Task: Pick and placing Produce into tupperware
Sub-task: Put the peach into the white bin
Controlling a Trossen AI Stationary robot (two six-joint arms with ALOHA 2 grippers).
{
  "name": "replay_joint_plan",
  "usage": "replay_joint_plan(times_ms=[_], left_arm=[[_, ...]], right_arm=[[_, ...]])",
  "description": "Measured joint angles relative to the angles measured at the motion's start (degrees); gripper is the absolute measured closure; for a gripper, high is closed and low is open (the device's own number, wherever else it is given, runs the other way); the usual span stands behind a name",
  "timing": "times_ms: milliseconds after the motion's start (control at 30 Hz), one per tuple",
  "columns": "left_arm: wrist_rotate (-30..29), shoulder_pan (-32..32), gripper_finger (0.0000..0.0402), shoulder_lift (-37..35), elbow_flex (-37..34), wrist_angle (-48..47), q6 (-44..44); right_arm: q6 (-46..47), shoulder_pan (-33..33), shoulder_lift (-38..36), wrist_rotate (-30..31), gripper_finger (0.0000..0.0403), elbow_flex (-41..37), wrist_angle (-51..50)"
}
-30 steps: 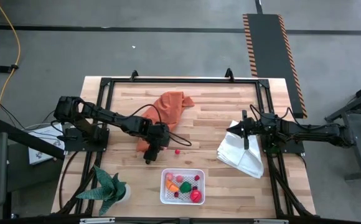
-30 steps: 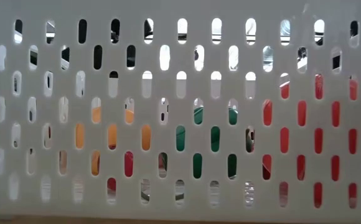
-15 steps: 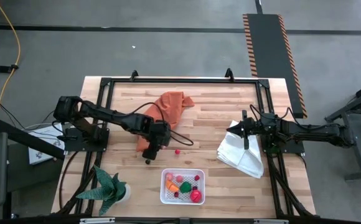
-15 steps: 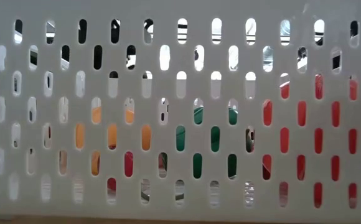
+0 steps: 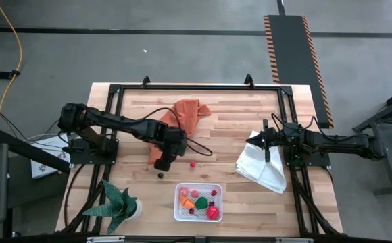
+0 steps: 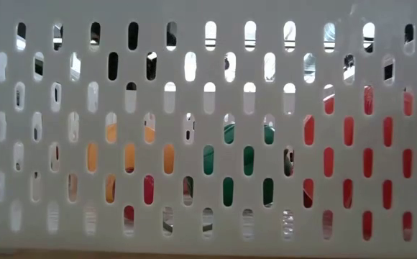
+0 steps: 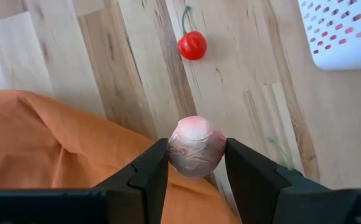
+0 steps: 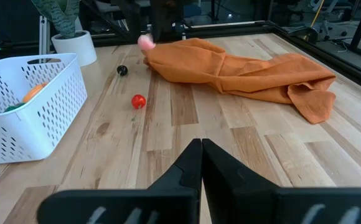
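Note:
The tupperware is a white slotted basket (image 5: 198,202) at the table's near edge, with several produce pieces inside. In the low view its wall (image 6: 208,129) fills the picture. A red cherry (image 5: 192,163) (image 7: 192,45) and a dark berry (image 5: 160,175) (image 8: 122,70) lie on the wood. My left gripper (image 5: 162,164) (image 7: 196,163) is beside the orange cloth's near end, shut on a pink ball (image 7: 196,146) (image 8: 145,42). My right gripper (image 5: 268,147) (image 8: 201,149) waits shut over the white cloth. My left gripper pinches the pink ball across its middle (image 7: 175,149) between the two fingers, one finger on each side, with the fingers pointing down from above. The ball is lifted clear, above the edge of the orange cloth and the bare wood.
An orange cloth (image 5: 182,118) (image 7: 43,143) lies from the table's middle toward the far edge. A white folded cloth (image 5: 260,165) lies on the right. A potted plant (image 5: 118,206) stands at the near left corner. Bare wood lies between the cherry and the basket.
My left gripper has moved a little up while holding the pink ball. The dark berry, under the gripper a second ago, now lies uncovered on the wood just near of it.

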Motion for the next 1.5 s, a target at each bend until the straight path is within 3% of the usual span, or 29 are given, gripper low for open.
replay_joint_plan(times_ms=[500,1500], left_arm=[[-1.02,0.00,0.0259,-0.02,11.47,-13.02,0.29],[-0.59,-0.07,0.0259,-0.02,27.56,-25.30,0.84]], right_arm=[[0.00,0.00,-0.02,0.00,0.0402,0.00,0.02],[0.00,0.02,0.00,0.02,0.0402,0.00,0.00]])
